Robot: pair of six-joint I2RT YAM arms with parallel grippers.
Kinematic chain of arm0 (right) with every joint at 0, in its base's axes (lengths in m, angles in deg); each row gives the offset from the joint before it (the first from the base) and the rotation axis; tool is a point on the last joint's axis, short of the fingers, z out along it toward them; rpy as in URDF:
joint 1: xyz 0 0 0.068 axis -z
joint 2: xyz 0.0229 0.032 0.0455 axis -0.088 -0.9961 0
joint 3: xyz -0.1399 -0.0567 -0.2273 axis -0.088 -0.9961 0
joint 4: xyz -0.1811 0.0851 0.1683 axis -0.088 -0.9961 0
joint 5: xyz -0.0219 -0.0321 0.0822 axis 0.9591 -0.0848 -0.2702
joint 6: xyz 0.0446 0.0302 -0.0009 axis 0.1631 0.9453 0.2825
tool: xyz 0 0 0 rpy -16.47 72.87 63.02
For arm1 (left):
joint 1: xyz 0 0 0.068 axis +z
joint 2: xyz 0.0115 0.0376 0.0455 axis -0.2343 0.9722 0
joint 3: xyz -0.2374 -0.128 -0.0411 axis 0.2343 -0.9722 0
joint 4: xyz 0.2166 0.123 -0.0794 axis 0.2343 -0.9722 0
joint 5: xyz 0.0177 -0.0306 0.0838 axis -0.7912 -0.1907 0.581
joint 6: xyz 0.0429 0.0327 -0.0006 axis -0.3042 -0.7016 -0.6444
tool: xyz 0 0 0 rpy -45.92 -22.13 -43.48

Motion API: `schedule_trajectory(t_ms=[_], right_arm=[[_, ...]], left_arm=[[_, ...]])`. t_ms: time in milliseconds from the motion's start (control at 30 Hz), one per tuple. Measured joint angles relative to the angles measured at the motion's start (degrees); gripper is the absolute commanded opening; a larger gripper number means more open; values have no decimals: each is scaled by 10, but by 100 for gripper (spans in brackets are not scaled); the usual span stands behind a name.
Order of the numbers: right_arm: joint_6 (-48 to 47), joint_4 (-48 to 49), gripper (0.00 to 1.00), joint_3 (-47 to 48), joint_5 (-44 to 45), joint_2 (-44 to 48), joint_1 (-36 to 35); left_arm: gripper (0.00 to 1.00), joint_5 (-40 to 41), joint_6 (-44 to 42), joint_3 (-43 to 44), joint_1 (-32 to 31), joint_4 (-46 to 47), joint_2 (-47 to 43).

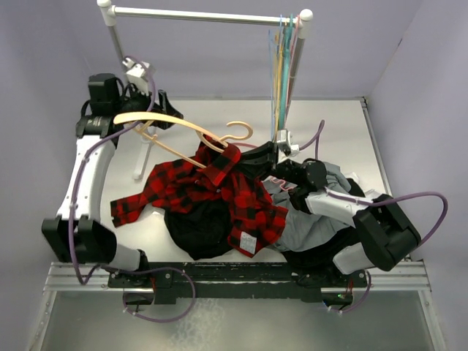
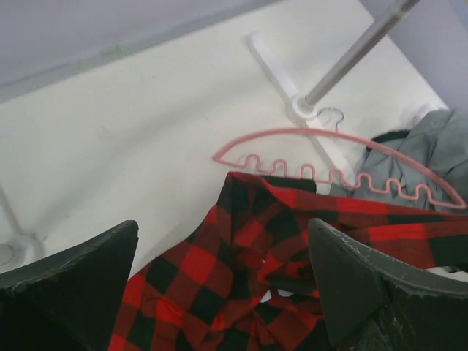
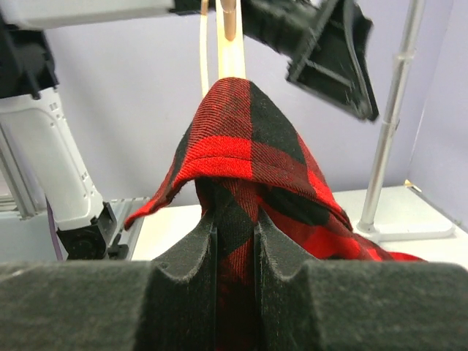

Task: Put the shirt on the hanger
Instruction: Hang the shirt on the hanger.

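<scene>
The red-and-black plaid shirt [image 1: 212, 190] lies spread across the middle of the table. Its collar end is lifted and draped over the right tip of the pale tan hanger [image 1: 172, 121], which hangs above the table at the back left. My right gripper [image 1: 265, 157] is shut on a fold of the shirt [image 3: 248, 139] just below that draped peak, fabric pinched between its pads [image 3: 234, 219]. The hanger [image 3: 232, 51] rises out of the cloth. My left gripper [image 1: 155, 117] is at the hanger's left part. In its wrist view its fingers stand wide open above the shirt [image 2: 248, 270], nothing between them.
A black garment [image 1: 201, 230] and a grey garment [image 1: 314, 227] lie under and beside the shirt near the front. A pink wavy hanger [image 2: 336, 157] rests on the table by the rack's base [image 2: 300, 102]. Several coloured hangers [image 1: 281, 66] hang from the rail [image 1: 205, 14].
</scene>
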Motion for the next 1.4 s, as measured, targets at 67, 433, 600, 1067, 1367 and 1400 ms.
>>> schedule_trajectory(t_ms=[67,433,600,1067,1367,1400], right_arm=[[1,4,0,6,-2,-1,0],[10,14,0,28,-8,-12,0],[18,5,0,28,-7,-12,4],[35,11,0,31,-7,-12,4],[38,4,0,31,0,-18,5],[39,4,0,31,0,-18,6]], left_arm=[[98,35,34,-6,0,3,-64],[74,7,84,-190,-2,70,-149],[76,4,71,-252,-19,106,-125],[71,-78,-25,-296,-77,202,-102],[58,-114,-66,-298,-80,221,-53],[51,-119,-70,-298,-80,221,-49]])
